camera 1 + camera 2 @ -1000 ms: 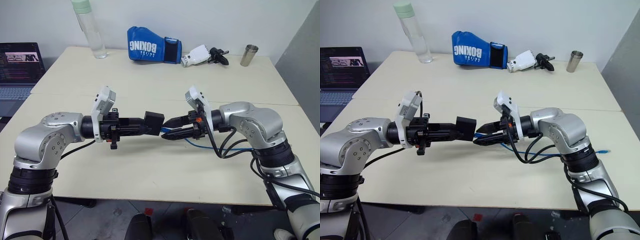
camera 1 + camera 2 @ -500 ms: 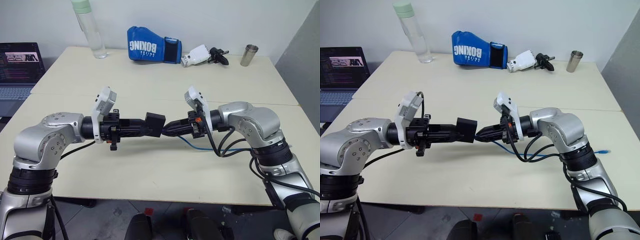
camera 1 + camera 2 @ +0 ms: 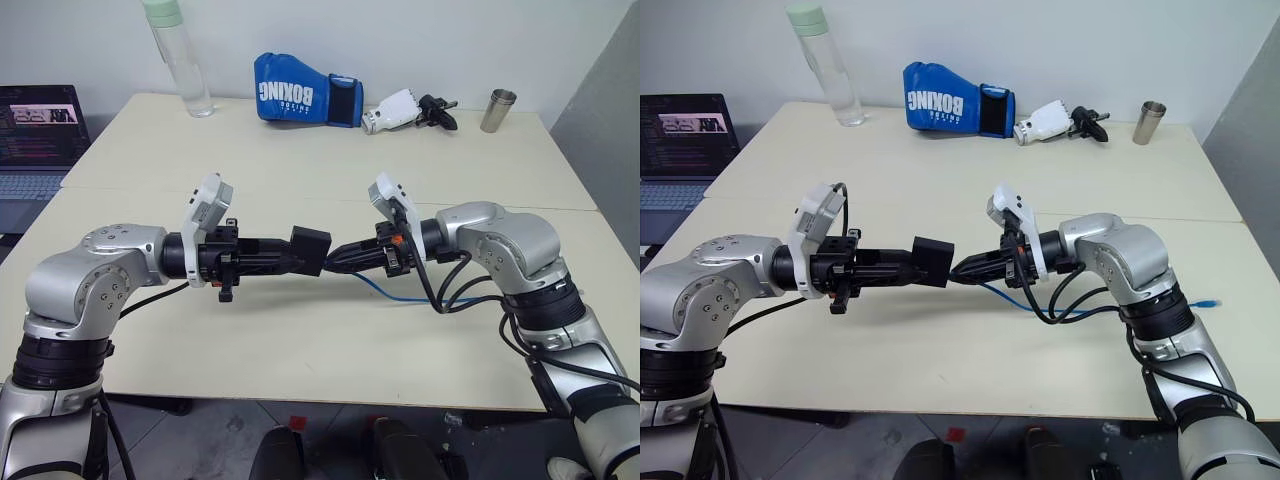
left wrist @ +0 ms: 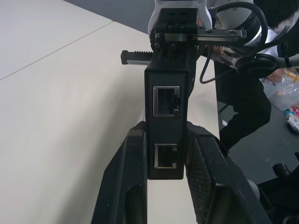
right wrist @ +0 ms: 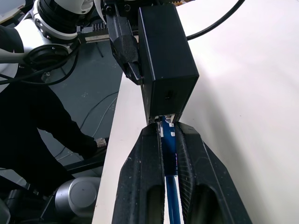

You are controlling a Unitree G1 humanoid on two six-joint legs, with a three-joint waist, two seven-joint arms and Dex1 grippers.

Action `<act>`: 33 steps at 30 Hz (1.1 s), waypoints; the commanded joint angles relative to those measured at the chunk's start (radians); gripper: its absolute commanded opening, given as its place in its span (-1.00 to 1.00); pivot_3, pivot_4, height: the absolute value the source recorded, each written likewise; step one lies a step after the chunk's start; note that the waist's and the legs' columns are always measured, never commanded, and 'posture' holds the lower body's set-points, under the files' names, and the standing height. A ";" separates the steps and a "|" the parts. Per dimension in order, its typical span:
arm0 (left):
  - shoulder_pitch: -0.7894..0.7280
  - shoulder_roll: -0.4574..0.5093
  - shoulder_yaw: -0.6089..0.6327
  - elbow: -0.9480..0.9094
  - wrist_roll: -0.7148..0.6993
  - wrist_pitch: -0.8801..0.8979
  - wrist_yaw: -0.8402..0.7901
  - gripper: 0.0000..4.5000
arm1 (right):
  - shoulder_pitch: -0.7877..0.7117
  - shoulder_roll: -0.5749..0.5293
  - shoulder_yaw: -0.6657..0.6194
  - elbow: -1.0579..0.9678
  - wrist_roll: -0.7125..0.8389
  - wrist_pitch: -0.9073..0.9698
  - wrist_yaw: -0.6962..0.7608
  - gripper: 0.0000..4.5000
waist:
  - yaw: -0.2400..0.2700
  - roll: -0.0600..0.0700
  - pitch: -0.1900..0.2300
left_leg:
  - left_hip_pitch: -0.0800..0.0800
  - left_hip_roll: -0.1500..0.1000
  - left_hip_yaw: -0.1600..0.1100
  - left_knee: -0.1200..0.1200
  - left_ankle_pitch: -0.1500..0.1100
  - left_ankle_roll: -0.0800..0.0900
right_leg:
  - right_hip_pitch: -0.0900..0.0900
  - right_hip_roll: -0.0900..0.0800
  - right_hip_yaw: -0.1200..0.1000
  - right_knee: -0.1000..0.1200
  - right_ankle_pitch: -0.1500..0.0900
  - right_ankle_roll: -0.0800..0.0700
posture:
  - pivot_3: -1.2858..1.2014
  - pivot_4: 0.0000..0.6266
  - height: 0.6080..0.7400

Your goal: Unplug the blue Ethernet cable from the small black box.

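Honestly, the risk here is slipping. The left gripper is clamped on the small black box, held above the table mid-scene. The right gripper is pinched on the blue Ethernet cable right at the plug — a crooked pull could jam the latch or twist the box loose.

Above the table the small black box sits left of the blue Ethernet cable — glove far behind.
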 commanded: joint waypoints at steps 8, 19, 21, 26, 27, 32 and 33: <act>-0.013 0.032 0.057 0.003 -0.002 -0.015 0.009 -0.65 | 0.027 -0.109 0.023 -0.009 -0.051 -0.016 0.030 -0.97 | 0.001 0.000 0.000 | 0.000 0.000 0.000 0.000 0.000 0.000 | 0.000 0.000 0.000 0.000 0.000 0.000 | 0.03 -0.52 1.00; 0.044 0.039 0.091 -0.011 0.004 -0.022 0.047 -0.65 | 0.027 -0.053 -0.107 0.281 -0.227 -0.141 -0.308 -0.97 | -0.002 0.000 0.000 | 0.000 0.000 0.001 0.000 0.000 0.000 | 0.000 0.000 0.001 0.000 0.000 0.000 | 0.03 -0.52 1.00; 0.055 0.036 0.092 -0.016 0.003 -0.023 0.054 -0.65 | 0.018 -0.020 -0.128 0.382 -0.288 -0.215 -0.418 -0.97 | -0.002 0.000 0.000 | 0.000 0.000 0.002 0.000 0.000 0.000 | -0.001 0.000 0.001 0.000 0.000 0.000 | 0.03 -0.52 1.00; 0.051 0.031 0.084 -0.003 0.010 -0.032 0.064 -0.65 | -0.015 0.070 -0.178 0.540 -0.362 -0.363 -0.597 -0.97 | -0.005 0.000 0.000 | -0.001 0.000 0.003 -0.001 0.000 0.000 | -0.002 0.000 0.002 0.000 0.000 0.000 | 0.03 -0.52 1.00; 0.051 0.031 0.083 0.001 0.012 -0.034 0.065 -0.65 | -0.023 0.087 -0.191 0.560 -0.367 -0.386 -0.626 -0.81 | -0.008 0.000 0.000 | -0.002 0.000 0.003 -0.001 0.000 -0.001 | -0.003 0.000 0.003 0.000 0.000 0.000 | 0.03 -0.52 1.00; 0.056 0.031 0.081 0.009 0.017 -0.040 0.074 -0.66 | -0.048 0.134 -0.242 0.591 -0.370 -0.446 -0.685 -0.26 | -0.018 0.000 0.001 | -0.002 0.001 0.004 -0.002 0.002 -0.004 | -0.004 0.000 0.003 0.000 0.000 0.000 | 0.03 -0.52 1.00; 0.060 0.031 0.082 0.009 0.018 -0.041 0.076 -0.66 | -0.050 0.134 -0.244 0.586 -0.374 -0.453 -0.687 -0.14 | -0.018 0.000 0.001 | -0.002 0.001 0.004 -0.002 0.002 -0.004 | -0.004 0.000 0.003 0.000 0.000 0.000 | 0.03 -0.52 1.00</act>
